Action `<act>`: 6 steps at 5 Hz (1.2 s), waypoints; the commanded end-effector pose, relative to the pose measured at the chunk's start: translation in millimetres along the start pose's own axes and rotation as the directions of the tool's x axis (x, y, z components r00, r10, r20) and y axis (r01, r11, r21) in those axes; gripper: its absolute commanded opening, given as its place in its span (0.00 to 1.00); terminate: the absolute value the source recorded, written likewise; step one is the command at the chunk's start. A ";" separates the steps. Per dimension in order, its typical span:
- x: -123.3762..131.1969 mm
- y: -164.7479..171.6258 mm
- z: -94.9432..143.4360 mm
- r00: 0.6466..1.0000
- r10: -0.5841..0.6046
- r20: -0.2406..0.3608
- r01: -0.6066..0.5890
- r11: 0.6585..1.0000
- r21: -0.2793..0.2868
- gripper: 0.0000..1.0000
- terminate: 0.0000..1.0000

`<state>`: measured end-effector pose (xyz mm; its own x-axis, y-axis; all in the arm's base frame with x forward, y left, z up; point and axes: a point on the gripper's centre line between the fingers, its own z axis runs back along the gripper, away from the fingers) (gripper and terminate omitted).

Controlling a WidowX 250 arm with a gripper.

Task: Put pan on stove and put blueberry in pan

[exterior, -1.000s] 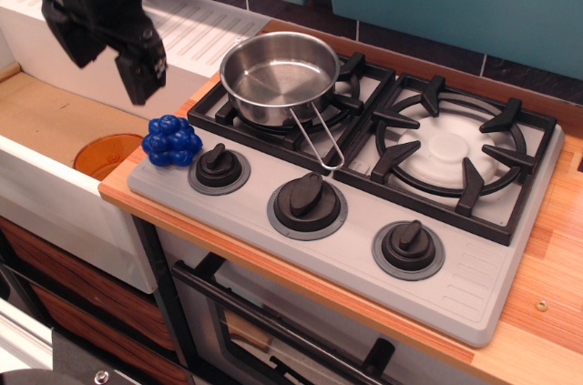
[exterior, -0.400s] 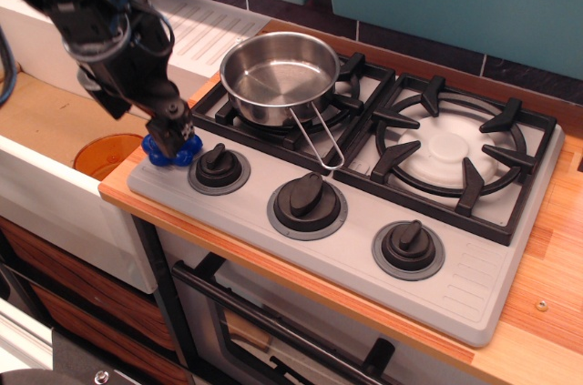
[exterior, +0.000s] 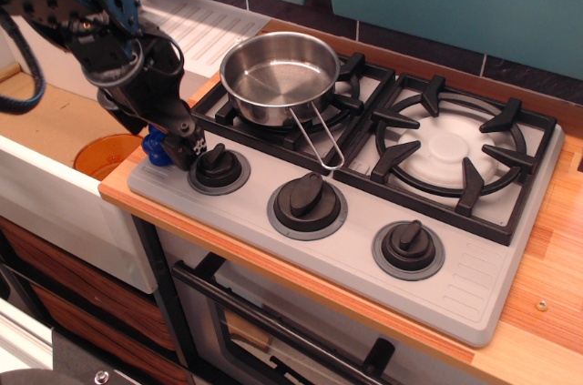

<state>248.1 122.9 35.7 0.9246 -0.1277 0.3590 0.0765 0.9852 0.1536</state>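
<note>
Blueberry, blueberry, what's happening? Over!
Gripper down on the blueberry, mostly hiding it; grip unclear. Pan sits empty on the stove, left burner. Nothing blocking the way to the pan.

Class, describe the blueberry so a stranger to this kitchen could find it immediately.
Start at the grey stove and go to its front left corner, beside the leftmost knob. There the gripper covers most of the blueberry. It is the only glossy dark-blue, bumpy thing there, unlike the orange disc beside it.
</note>
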 end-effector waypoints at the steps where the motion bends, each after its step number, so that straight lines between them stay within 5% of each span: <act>1: 10.9 8.0 -9.9 1.000 0.001 0.027 -0.001 1.000 -0.003 1.00 0.00; 2: 10.0 6.0 -3.1 0.999 0.034 -0.018 -0.034 0.999 -0.006 0.00 0.00; 4: 19.0 9.2 42.8 0.994 0.046 -0.095 -0.043 0.998 0.035 0.00 0.00; 6: 62.7 10.9 75.3 0.993 0.031 -0.118 -0.026 0.998 0.050 0.00 0.00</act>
<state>272.0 115.6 120.6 0.9735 -0.0753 0.2161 0.0379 0.9843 0.1724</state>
